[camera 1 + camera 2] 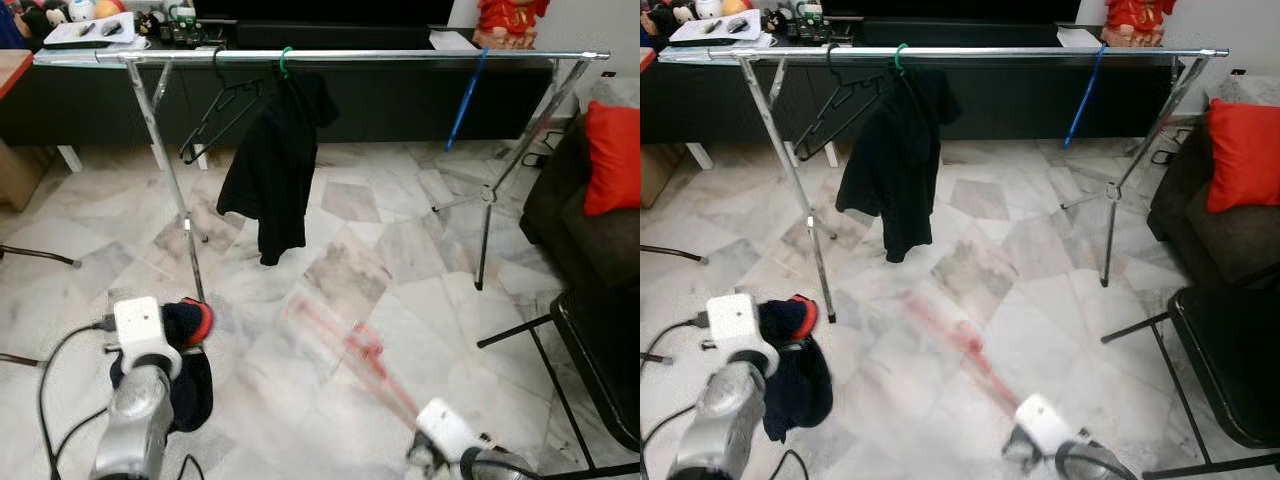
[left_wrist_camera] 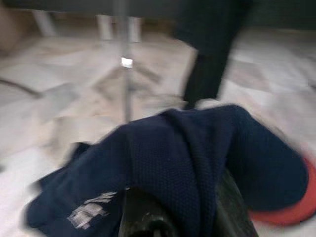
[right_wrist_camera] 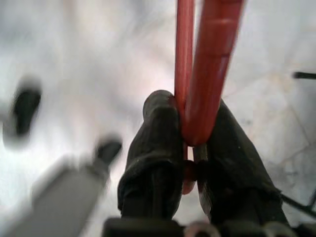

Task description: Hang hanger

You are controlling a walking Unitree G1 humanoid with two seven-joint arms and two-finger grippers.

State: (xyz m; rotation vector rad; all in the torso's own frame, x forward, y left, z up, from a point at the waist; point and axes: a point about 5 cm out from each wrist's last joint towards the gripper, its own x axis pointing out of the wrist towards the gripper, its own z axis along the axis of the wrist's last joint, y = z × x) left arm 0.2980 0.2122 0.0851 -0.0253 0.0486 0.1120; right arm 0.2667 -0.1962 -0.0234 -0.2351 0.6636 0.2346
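A chrome rack is seen at 12 o'clock, black top hung on it. Navy garment is draped over the left gripper, finger gap can't be told. Red hanger is pinched tight by the right gripper at 5 o'clock.

A red cushion rests on a dark sofa beside the marble floor.

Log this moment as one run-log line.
right pincer: shut on red hanger | left pincer: holding navy garment | rail: not reached
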